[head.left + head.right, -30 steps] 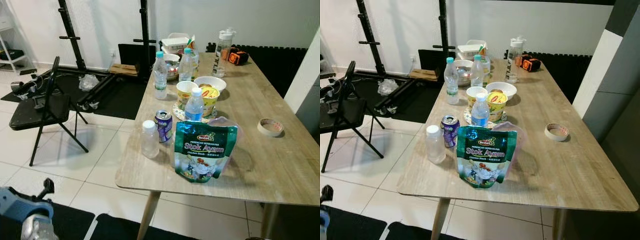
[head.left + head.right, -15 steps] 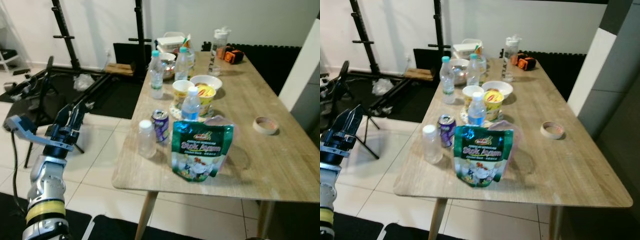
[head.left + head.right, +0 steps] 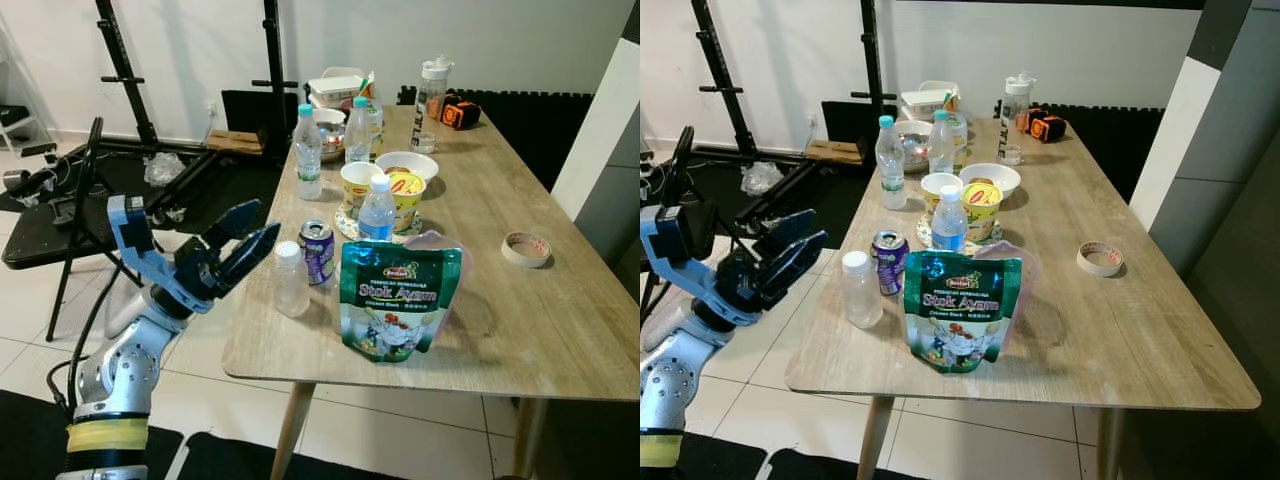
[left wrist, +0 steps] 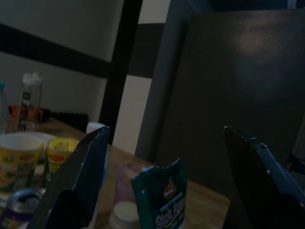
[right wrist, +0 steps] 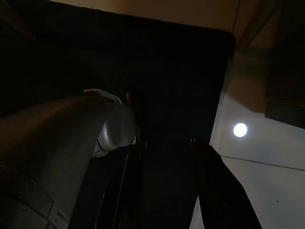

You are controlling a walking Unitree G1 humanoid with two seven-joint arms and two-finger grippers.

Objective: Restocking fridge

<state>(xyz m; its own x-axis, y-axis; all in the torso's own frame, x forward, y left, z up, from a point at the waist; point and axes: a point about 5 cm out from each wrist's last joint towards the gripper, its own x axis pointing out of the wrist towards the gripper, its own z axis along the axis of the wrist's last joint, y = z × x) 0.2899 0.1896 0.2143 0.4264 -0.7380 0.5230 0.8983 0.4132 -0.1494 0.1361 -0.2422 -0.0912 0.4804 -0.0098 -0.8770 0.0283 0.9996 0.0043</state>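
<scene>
Small white-capped bottle [image 3: 291, 280] stands near the worktop [image 3: 520, 330] front-left edge, just left of the green stock pouch [image 3: 396, 300] and just in front of the purple can [image 3: 319, 251]; judged the nearest item for fridge restocking

Left gripper [image 3: 250, 238]: raised off the worktop's left edge, just left of the small bottle, fingers spread apart, nothing between them; not touching anything. Right gripper: its wrist view is too dark, cannot tell its state

Handling advice (judgement): bring the gripper in level from the left, one finger either side of the small bottle's body below the cap, and close gently, since it looks light and could tip into the can or the pouch

Count, outward from the small bottle:
- small white-capped bottle: 1
- purple can: 1
- green stock pouch, upright: 1
- blue-capped water bottle [image 3: 376, 209] behind the pouch: 1
- water bottles [image 3: 307, 152] further back: 2
- yellow noodle cups [image 3: 414, 198]: 2
- white bowl [image 3: 406, 165]: 1
- tape roll [image 3: 526, 249], well right of the pouch: 1
- shaker bottle [image 3: 429, 89] at the far end: 1
</scene>
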